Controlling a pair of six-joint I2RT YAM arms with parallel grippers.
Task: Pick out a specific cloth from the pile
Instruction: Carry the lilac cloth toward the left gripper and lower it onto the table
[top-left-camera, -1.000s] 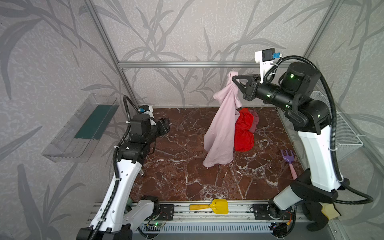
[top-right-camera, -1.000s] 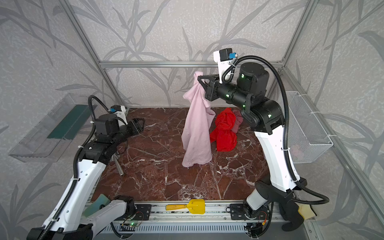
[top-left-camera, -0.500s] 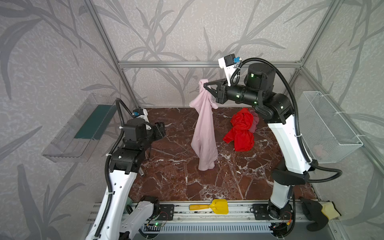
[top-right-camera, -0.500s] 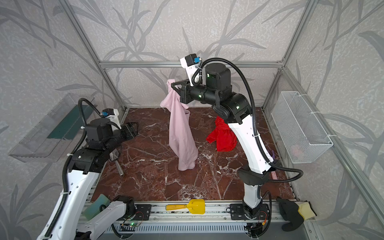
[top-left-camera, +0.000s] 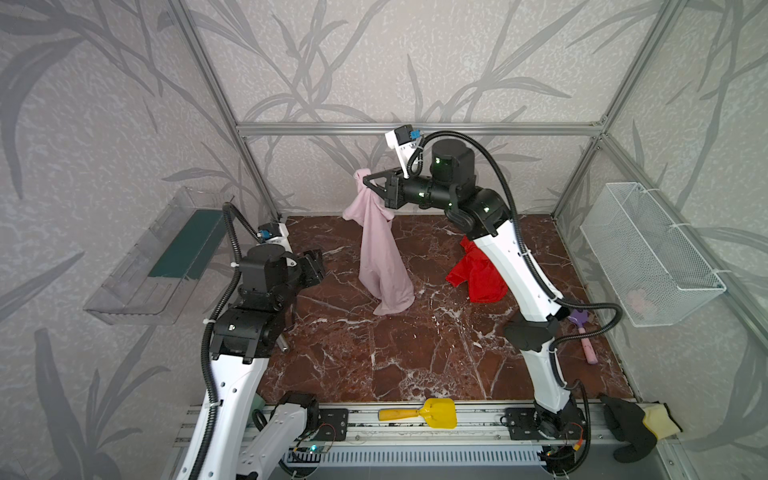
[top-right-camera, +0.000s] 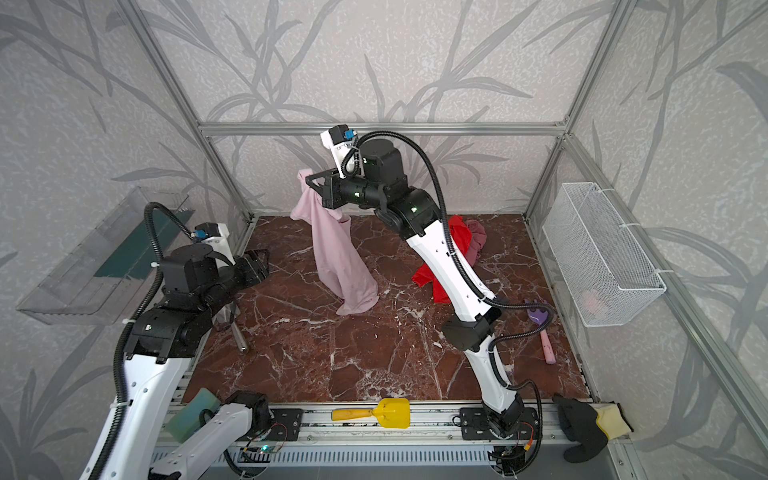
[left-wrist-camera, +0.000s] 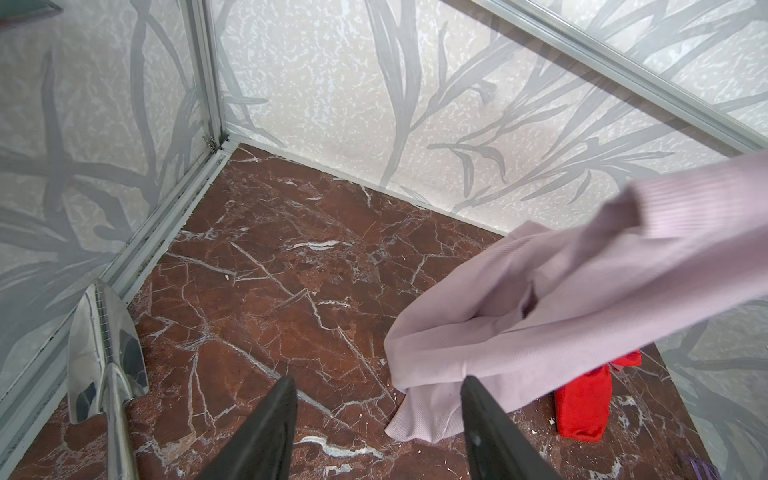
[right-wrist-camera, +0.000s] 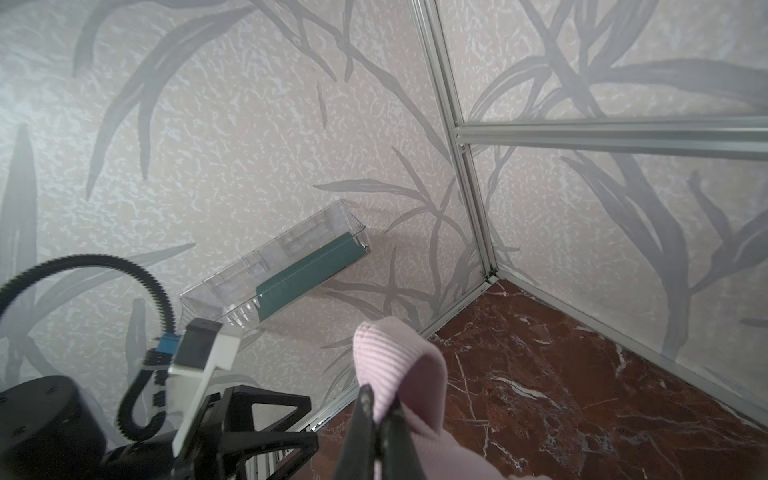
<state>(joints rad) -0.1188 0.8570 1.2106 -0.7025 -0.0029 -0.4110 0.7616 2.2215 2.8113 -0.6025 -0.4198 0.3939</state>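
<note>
The cloth (top-left-camera: 380, 249) (top-right-camera: 336, 253), plain pale lilac-pink, hangs from my right gripper (top-left-camera: 368, 183) (top-right-camera: 309, 180), which is shut on its top fold (right-wrist-camera: 395, 357) high above the back of the floor. Its lower end rests on the marble. The pile (top-left-camera: 478, 278) lies to the right, partly behind my right arm: a red piece (top-right-camera: 424, 276) and a mauve piece (top-right-camera: 477, 241). My left gripper (top-left-camera: 316, 266) (top-right-camera: 257, 266) (left-wrist-camera: 376, 380) is open and empty, low on the left and pointing toward the hanging cloth (left-wrist-camera: 540, 299), apart from it.
A metal trowel (left-wrist-camera: 102, 345) (top-right-camera: 239, 336) lies by the left wall. A yellow scoop (top-left-camera: 432, 413) sits on the front rail and a purple rake (top-left-camera: 582, 328) at the right edge. A wire basket (top-left-camera: 648, 257) and a clear bin (top-left-camera: 162, 257) hang on the side walls.
My right arm has swung left with the cloth, away from the pile; the red piece now lies apart from it. The left arm has shifted slightly and its jaws stay open.
</note>
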